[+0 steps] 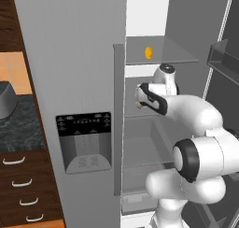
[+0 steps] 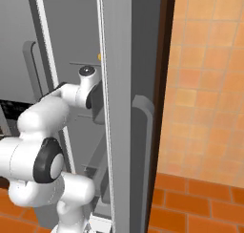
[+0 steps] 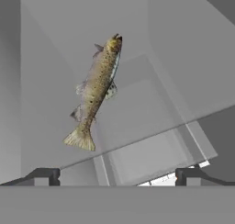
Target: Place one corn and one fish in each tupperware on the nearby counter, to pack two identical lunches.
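The white arm reaches into the open grey refrigerator (image 1: pixel 74 59). The two-finger gripper (image 3: pixel 117 176) has its dark fingertips (image 3: pixel 46 176) set wide apart with nothing between them. Ahead of it, a speckled grey-brown whole fish (image 3: pixel 95 92) lies on a translucent glass shelf (image 3: pixel 151 126), clear of both fingertips. A small bright-yellow corn cob (image 1: pixel 148 52) rests on the higher glass shelf (image 1: pixel 177 52). The black marbled counter (image 1: pixel 18 124) lies left of the refrigerator, above dark wood drawers (image 1: pixel 23 189).
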{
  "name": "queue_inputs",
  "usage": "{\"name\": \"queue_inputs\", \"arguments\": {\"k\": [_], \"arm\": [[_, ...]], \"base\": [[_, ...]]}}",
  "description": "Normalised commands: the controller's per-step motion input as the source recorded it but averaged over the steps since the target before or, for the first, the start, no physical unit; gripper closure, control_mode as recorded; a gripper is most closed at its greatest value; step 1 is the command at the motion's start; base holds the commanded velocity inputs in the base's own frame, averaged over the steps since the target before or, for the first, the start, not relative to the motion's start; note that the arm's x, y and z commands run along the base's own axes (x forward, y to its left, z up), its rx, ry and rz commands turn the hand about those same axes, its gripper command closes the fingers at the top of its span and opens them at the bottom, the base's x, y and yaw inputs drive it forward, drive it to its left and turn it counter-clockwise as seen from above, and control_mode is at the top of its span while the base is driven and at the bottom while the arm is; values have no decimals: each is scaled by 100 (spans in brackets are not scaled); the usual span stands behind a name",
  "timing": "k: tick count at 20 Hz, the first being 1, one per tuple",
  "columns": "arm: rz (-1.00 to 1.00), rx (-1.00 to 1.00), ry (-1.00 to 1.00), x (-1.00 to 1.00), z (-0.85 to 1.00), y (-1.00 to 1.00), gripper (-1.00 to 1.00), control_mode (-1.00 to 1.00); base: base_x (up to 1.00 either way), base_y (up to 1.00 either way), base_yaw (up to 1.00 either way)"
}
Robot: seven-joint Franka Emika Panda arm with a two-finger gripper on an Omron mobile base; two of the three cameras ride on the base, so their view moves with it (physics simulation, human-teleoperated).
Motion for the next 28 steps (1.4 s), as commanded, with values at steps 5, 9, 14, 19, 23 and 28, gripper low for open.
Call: {"name": "queue_inputs", "arguments": {"k": [5, 9, 14, 19, 23, 28], "arm": [[0, 0, 7, 60, -17, -3, -100, -100], [0, 0, 13, 53, -39, 0, -100, -100], [0, 0, 9, 52, -39, -5, -100, -100], [0, 0, 5, 60, -33, -1, -100, -100], [0, 0, 0, 47, -27, 0, -100, -100], [0, 0, 0, 41, 0, 0, -100, -100]], "base": [[0, 0, 0], [0, 0, 0], [0, 0, 0], [0, 0, 0], [0, 0, 0], [0, 0, 0]]}}
